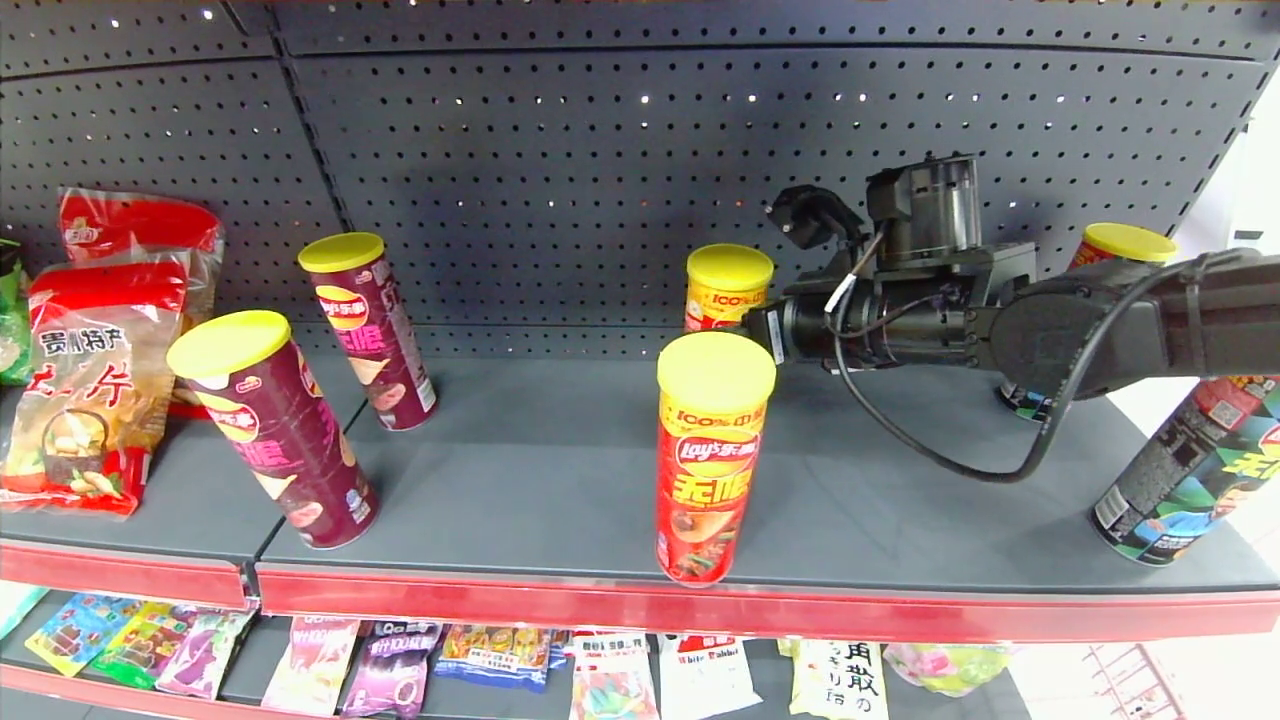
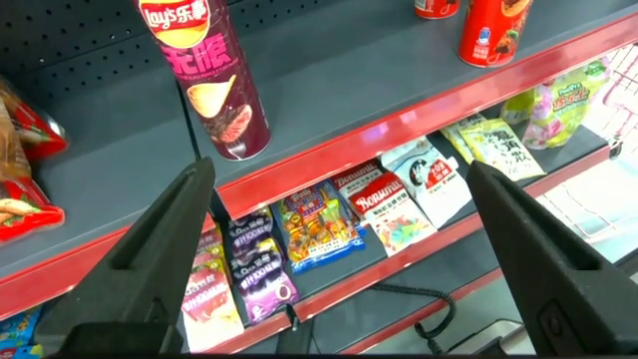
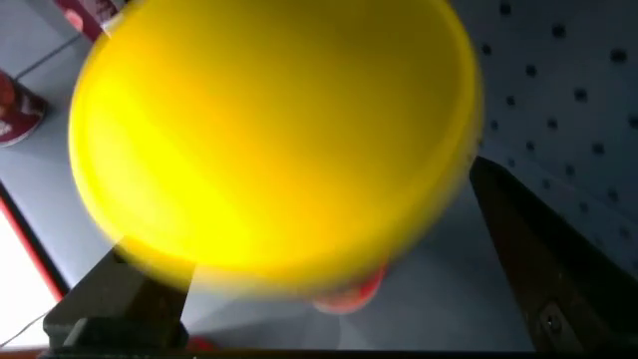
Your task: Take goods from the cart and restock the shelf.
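Matte black right arm (image 1: 1100, 330), looping black cable (image 1: 985, 477), silver-capped wrist block (image 1: 945, 200); tapered, wedge-shaped black left fingers (image 2: 159, 249).

Head camera faces the dark grey metal shelf (image 1: 560, 470); left wrist camera, lower and farther out, shares its purple yellow-lidded tube (image 1: 290, 450); right wrist camera sits close above a yellow plastic lid (image 3: 269, 140).

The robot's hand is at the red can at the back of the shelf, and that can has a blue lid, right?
Not quite. The lid is yellow, not blue; the right wrist view shows it close up. The rest is right: the right gripper is at the red can at the back of the shelf.
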Robot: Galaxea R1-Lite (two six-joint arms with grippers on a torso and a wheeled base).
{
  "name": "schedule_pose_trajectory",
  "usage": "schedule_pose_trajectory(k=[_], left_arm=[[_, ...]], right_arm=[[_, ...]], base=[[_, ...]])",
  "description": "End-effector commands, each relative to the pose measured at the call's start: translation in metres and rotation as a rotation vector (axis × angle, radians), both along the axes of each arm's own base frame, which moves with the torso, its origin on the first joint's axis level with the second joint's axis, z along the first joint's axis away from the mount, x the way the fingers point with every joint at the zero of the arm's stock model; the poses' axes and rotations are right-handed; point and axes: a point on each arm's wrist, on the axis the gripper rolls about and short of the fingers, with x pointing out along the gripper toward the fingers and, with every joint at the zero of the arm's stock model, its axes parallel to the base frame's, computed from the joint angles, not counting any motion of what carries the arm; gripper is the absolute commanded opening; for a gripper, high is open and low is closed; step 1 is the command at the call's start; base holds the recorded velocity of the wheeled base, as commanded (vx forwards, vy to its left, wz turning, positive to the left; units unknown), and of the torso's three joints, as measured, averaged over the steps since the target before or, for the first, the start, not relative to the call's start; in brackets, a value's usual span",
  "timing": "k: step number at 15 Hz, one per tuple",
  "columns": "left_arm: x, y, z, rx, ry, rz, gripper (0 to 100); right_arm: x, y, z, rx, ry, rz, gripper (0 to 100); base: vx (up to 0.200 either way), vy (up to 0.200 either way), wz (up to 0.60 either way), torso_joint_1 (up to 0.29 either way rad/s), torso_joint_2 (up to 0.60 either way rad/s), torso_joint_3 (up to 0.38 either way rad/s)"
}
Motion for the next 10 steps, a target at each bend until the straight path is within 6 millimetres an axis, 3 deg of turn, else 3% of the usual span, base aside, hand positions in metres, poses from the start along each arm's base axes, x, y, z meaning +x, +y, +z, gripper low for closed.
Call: schedule_pose_trajectory(k=[1, 4, 7, 10], left_arm=[[0.001, 0.000, -0.001, 0.003, 0.005, 0.000, 100], [0.002, -0.001, -0.002, 0.009, 0.015, -0.002, 100], [0.004, -0.002, -0.004, 0.017, 0.032, -0.011, 100], [0.011, -0.007, -0.004, 0.041, 0.075, -0.011, 100]], right_arm=[[-0.015, -0.014, 0.009, 0.001, -0.006, -0.018, 100], [-0.037, -0.037, 0.012, -0.008, 0.003, -0.056, 100], [-0.062, -0.053, 0.002, -0.060, 0.032, -0.141, 100], [-0.102, -0.075, -0.001, -0.078, 0.039, -0.180, 100]], base=[[0.000, 0.000, 0.00, 0.000, 0.00, 0.000], [0.000, 0.000, 0.00, 0.000, 0.00, 0.000], [0.000, 0.000, 0.00, 0.000, 0.00, 0.000], [0.000, 0.000, 0.00, 0.000, 0.00, 0.000]])
